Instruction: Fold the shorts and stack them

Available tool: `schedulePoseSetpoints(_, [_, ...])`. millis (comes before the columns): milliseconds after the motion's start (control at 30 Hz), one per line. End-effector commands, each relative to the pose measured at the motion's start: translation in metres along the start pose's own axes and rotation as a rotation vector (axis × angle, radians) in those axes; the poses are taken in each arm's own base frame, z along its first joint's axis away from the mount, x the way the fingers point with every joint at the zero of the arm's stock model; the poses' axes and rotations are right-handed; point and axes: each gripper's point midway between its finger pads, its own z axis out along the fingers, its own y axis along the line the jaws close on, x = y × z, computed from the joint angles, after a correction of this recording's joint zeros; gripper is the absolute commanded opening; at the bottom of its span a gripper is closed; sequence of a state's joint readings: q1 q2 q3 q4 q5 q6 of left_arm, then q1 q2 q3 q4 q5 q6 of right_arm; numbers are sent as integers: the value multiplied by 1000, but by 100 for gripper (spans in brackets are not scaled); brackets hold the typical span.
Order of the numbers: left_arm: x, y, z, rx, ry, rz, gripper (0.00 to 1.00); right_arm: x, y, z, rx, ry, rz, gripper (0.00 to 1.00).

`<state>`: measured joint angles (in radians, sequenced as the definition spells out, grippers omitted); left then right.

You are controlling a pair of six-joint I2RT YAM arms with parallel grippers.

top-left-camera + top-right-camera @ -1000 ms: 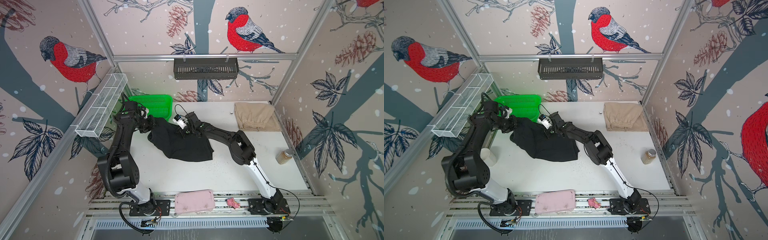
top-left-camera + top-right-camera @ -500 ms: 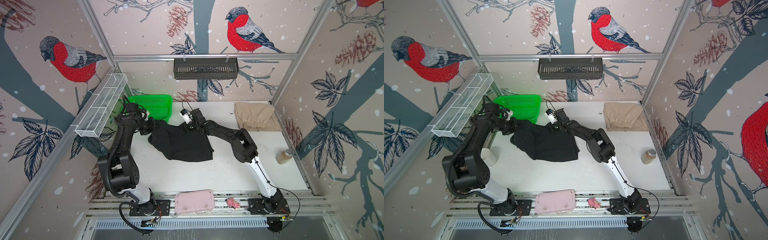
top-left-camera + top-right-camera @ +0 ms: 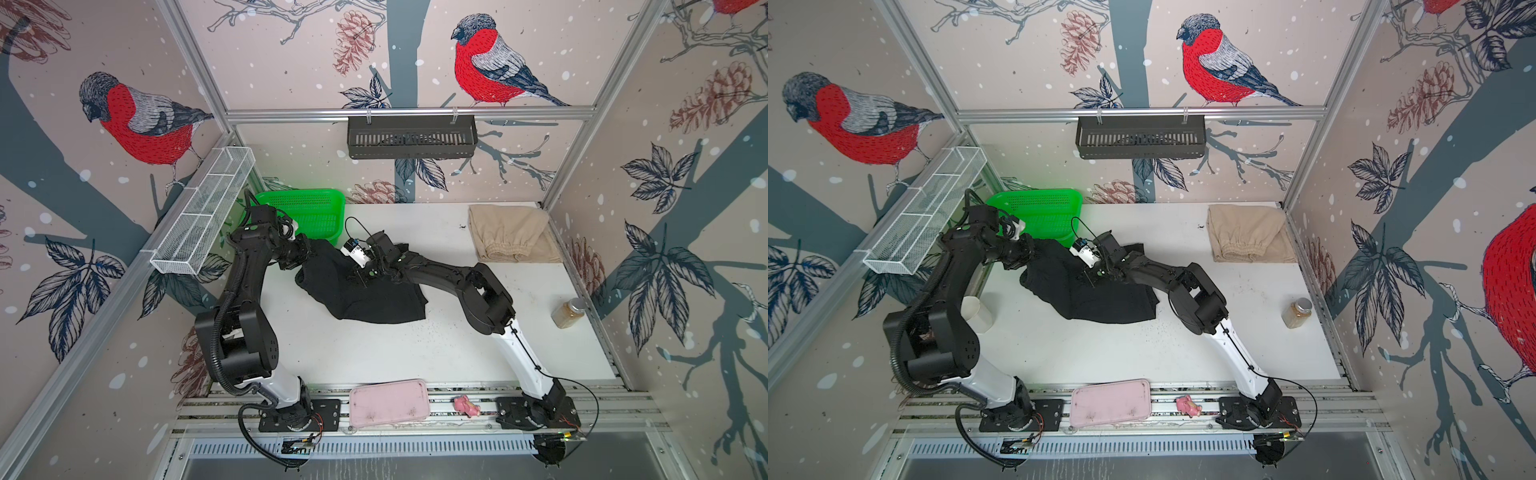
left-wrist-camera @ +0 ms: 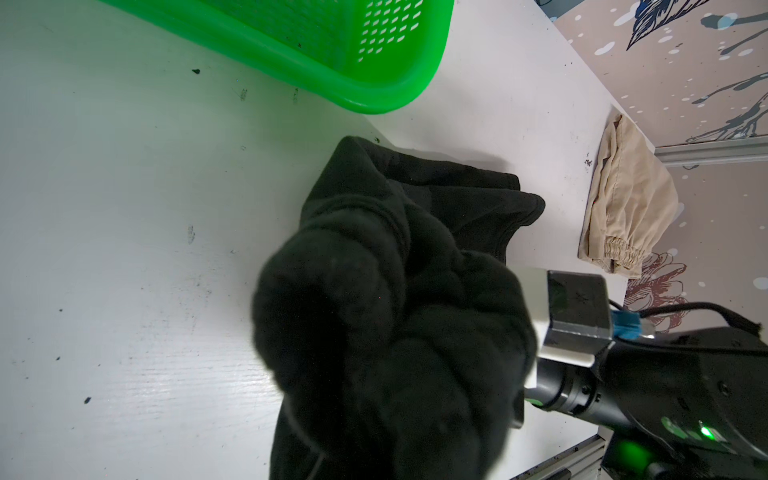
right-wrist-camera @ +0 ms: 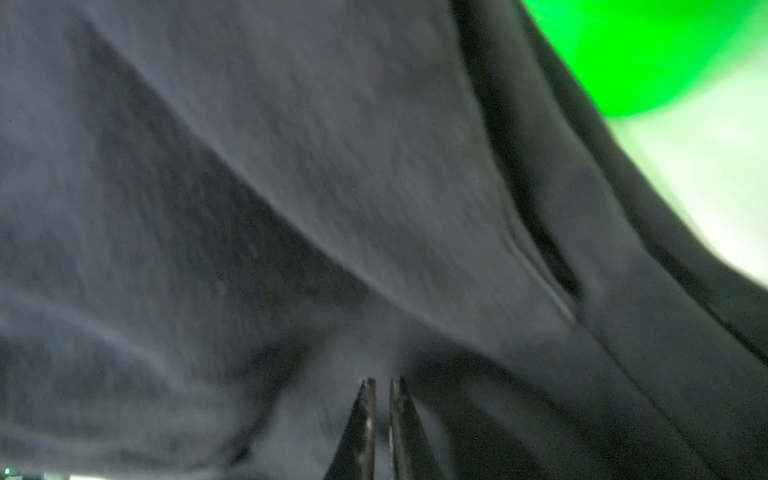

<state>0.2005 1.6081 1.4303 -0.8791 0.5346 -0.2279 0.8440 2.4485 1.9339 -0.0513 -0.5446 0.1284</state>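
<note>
Folding stage. Black shorts (image 3: 365, 291) lie rumpled mid-counter (image 3: 374, 353) beside the green basket (image 3: 307, 208). Left end effector (image 3: 305, 253) is clamped on their bunched edge; right end effector (image 5: 382, 390) is nearly together, pinching cloth. Beige shorts (image 3: 511, 232) sit folded, back right. Next: spread flat.

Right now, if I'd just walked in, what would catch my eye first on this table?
Probably the black shorts, bunched mid-table with both robot arms bent over them: the left pincer is buried in the cloth at one end, the right pincer nearly shut against it. Next, the bright green basket at the back left, and the beige shorts folded in the back right corner.
</note>
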Motion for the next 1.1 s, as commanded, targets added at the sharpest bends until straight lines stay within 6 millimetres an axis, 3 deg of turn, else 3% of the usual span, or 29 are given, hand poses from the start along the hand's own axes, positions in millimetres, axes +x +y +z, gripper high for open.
schedulePoseSetpoints(0, [2, -4, -7, 3, -1, 27, 0, -12, -18, 2, 22, -39, 16, 11])
schedulePoseSetpoints(167, [5, -4, -6, 10, 6, 25, 0, -35, -53, -1, 75, -115, 42, 10])
schedulePoseSetpoints(267, [7, -5, -5, 19, 12, 27, 0, -47, -63, -3, 77, -167, 55, 10])
schedulePoseSetpoints(400, [8, -6, -8, 23, 8, 31, 0, -53, -64, 4, 59, -207, 68, 12])
schedulePoseSetpoints(667, [12, -17, -7, 94, 24, 13, 0, -48, -65, 32, 62, -219, 90, 16])
schedulePoseSetpoints(767, [13, -16, -4, 101, 26, 2, 0, -51, -72, 33, 115, -229, 97, 24])
schedulePoseSetpoints(833, [15, -10, -1, 73, 31, -6, 0, -56, -78, 25, 171, -230, 98, 36])
schedulePoseSetpoints(900, [15, -5, 1, 51, 33, -18, 0, -60, -83, 8, 224, -223, 94, 51])
schedulePoseSetpoints(967, [13, -4, 2, 47, 31, -27, 0, -56, -80, -10, 256, -208, 72, 58])
schedulePoseSetpoints(1067, [9, -4, 0, 42, 16, -32, 0, -40, -62, -34, 276, -165, 10, 66])
